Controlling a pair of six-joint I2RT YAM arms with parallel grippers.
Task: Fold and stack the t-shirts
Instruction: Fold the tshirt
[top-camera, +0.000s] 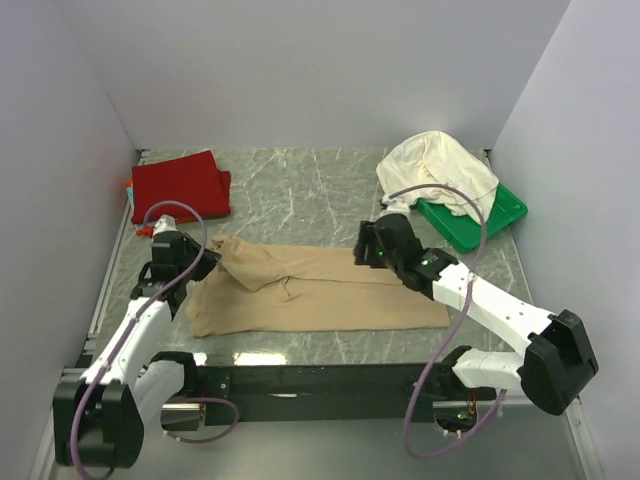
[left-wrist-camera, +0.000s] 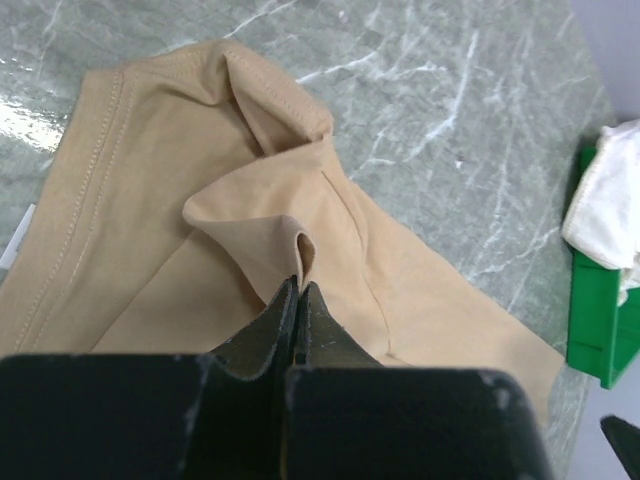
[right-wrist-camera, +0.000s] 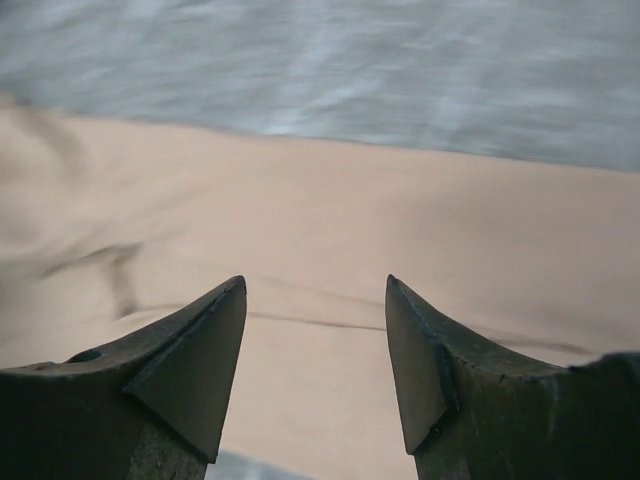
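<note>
Tan t-shirt lies spread across the near half of the table, its long side parallel to the near edge; the right portion lies flat, the left end is rumpled and drawn up into folds.

Left hand is at that rumpled left end; in the wrist view its fingers are pressed together on a pinched ridge of the tan cloth, which stands up from the rest of the shirt.

Right hand is over the far edge of the same shirt, right of centre; its fingers stand apart with only tan cloth visible below the gap and nothing gripped; that view is blurred, and contact with the cloth cannot be determined.

Red t-shirt lies folded at the far left corner of the table.

Cream-white t-shirt is bunched in a heap at the far right corner, resting partly on the green tray, which sits near the right edge.
</note>
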